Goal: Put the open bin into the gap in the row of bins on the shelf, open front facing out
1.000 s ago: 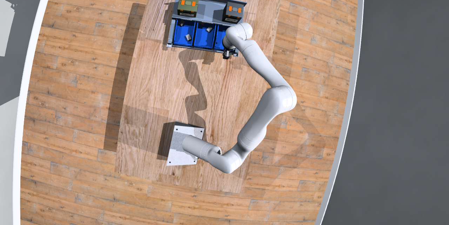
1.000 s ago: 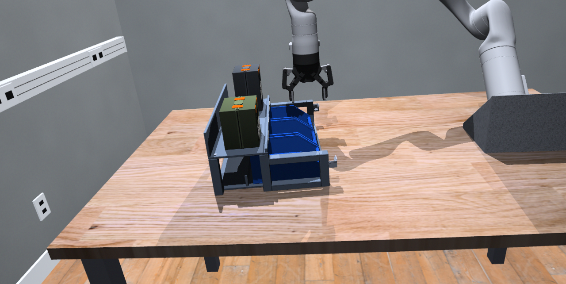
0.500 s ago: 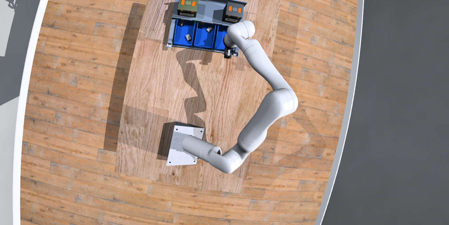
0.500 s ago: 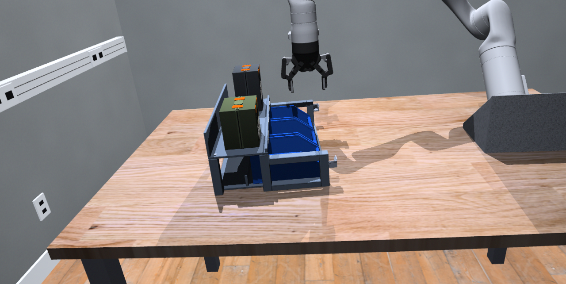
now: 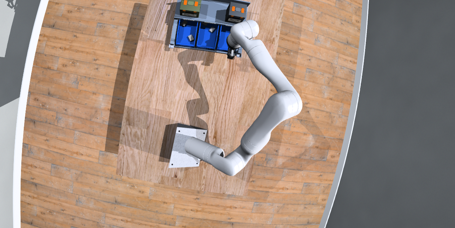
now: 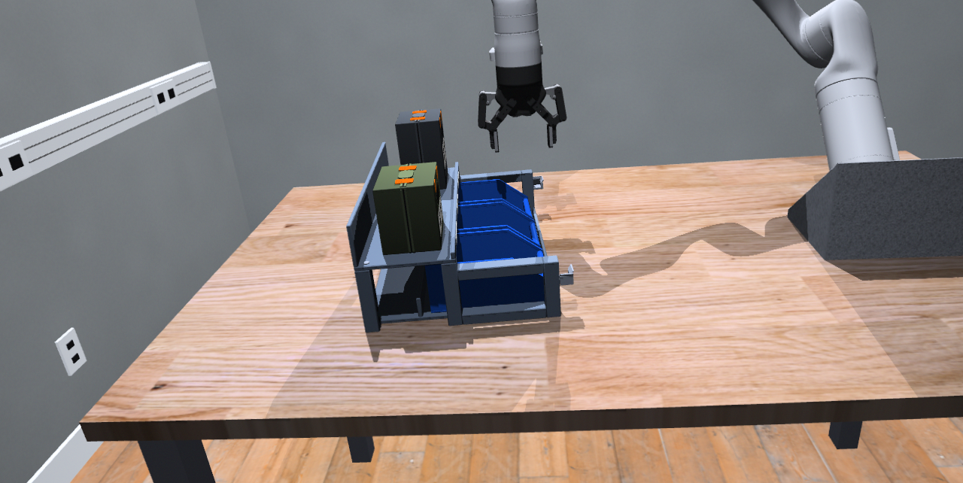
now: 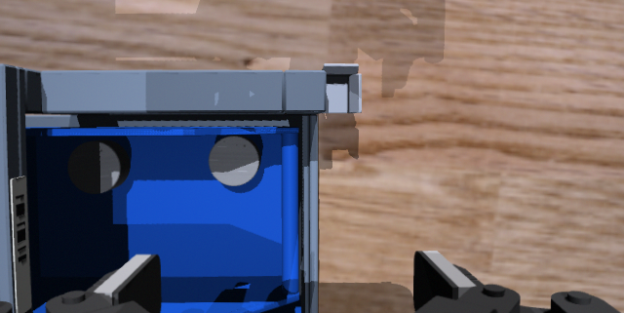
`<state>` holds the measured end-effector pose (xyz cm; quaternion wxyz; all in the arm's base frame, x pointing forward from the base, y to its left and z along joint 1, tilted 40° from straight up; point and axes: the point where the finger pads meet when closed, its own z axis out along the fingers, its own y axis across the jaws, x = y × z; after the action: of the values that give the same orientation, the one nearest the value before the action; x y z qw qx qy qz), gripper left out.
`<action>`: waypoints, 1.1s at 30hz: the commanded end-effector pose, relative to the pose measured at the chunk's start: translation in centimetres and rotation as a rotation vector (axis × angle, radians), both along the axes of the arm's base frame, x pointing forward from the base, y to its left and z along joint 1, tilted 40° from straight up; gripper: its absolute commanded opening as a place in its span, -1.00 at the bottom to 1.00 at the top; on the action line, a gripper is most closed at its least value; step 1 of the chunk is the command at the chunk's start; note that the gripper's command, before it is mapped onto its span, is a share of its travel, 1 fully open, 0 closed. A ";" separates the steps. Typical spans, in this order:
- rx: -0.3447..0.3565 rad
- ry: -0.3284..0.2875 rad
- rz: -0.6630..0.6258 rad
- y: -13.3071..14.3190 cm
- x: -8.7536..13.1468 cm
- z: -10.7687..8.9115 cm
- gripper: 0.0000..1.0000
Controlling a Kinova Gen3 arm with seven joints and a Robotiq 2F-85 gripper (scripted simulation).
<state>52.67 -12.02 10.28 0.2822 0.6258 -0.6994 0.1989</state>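
- 3 blue bins (image 6: 499,229) sit side by side in the gray shelf (image 6: 501,268) on the wooden table (image 6: 673,318). Which one came from the table?

- I think it is the end bin (image 7: 205,206) under the arm, but I cannot be sure. It has 2 round gray parts (image 7: 234,161) in it.

- What is the gripper (image 6: 521,133) doing?

- It hangs in the air above that end of the shelf. Its fingers (image 6: 551,132) are spread as wide as they go, and it holds nothing.

- What is on top of the shelf?

- 1 green box (image 6: 407,207) and 1 dark box (image 6: 418,136), both with orange clips.
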 end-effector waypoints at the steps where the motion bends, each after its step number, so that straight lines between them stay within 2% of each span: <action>1: 0.000 -0.002 0.001 -0.1 0.0 -0.2 1.00; 33: 0.000 -0.002 0.001 -0.7 -0.1 -0.9 1.00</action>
<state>52.47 -12.84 9.29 0.2823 0.6258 -0.6994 0.1989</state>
